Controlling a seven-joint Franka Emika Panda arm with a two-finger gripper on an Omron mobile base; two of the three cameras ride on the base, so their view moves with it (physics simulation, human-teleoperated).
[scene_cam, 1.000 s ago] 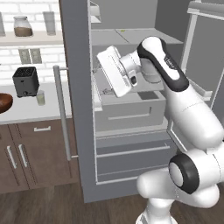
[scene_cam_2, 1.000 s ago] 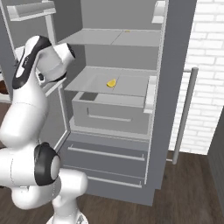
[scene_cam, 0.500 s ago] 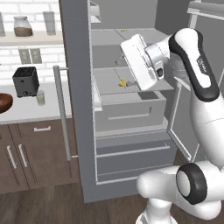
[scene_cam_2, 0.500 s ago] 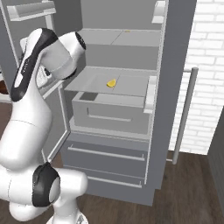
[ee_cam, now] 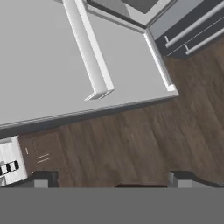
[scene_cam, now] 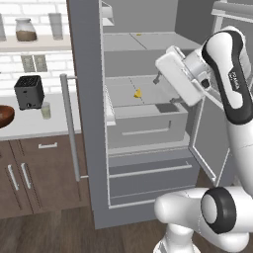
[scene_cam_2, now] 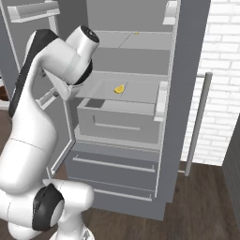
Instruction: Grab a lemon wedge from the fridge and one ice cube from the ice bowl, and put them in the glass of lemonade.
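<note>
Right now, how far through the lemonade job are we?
Done: the fridge stands open, both doors swung wide. In hand: nothing. The fingers are spread wide and empty, with the arm raised in front of the open compartment. The lemon wedge lies untouched on its shelf above the drawer. Left: pick the wedge, take an ice cube from the ice bowl, and drop both in the glass of lemonade by the toaster.

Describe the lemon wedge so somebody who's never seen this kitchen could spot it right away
Look into the open grey fridge, at the middle shelf just above the pulled-out drawer. The lemon wedge lies near the middle of that shelf, a tiny bright yellow piece. It is the larger vivid spot of colour against the plain grey interior around it.
</note>
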